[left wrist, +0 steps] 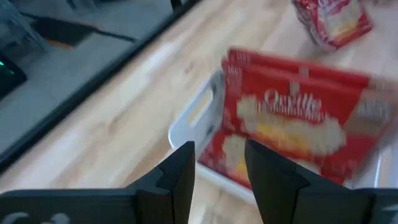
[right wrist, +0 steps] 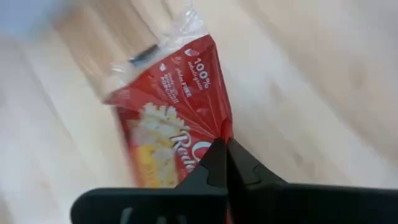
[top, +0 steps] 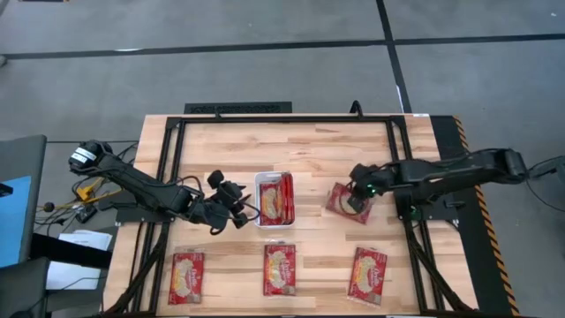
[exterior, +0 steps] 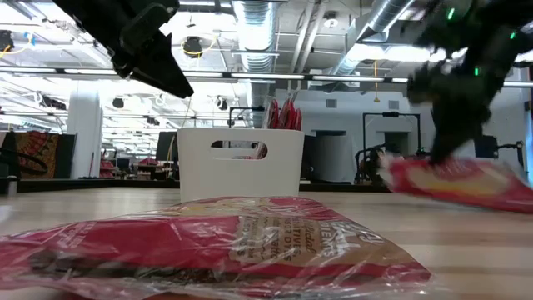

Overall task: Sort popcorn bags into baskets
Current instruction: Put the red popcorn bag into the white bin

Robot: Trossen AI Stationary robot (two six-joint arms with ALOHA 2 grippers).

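Between my right gripper's [right wrist: 222, 163] jaws there's the edge of a popcorn bag [right wrist: 168, 134], pinched tight; the two dark fingers meet with no gap and the red plastic bunches up right where they close. From above, that right gripper [top: 360, 196] sits over the bag [top: 346, 201] on the right half of the table [top: 309, 146], a bit to the right of the white basket [top: 258, 201]. At table height the bag [exterior: 462, 179] looks tilted, one end raised under the gripper, though I can't tell if the low end touches the wood.

My left gripper [left wrist: 217, 171] has its jaws partly open with nothing between them. It hangs just to the left of the basket [left wrist: 193, 121], pointing at it. From above, the left gripper [top: 237, 210] is close beside the basket's left wall.

Inside the basket I see red packets [top: 276, 199] standing on edge or leaning, and their tops [exterior: 283, 112] poke above the rim in the low view. How many are in there I can't tell.

Along the near edge of the table three more bags lie flat in a row, well apart: the left bag [top: 186, 276], the middle bag [top: 279, 268] and the right bag [top: 367, 275].
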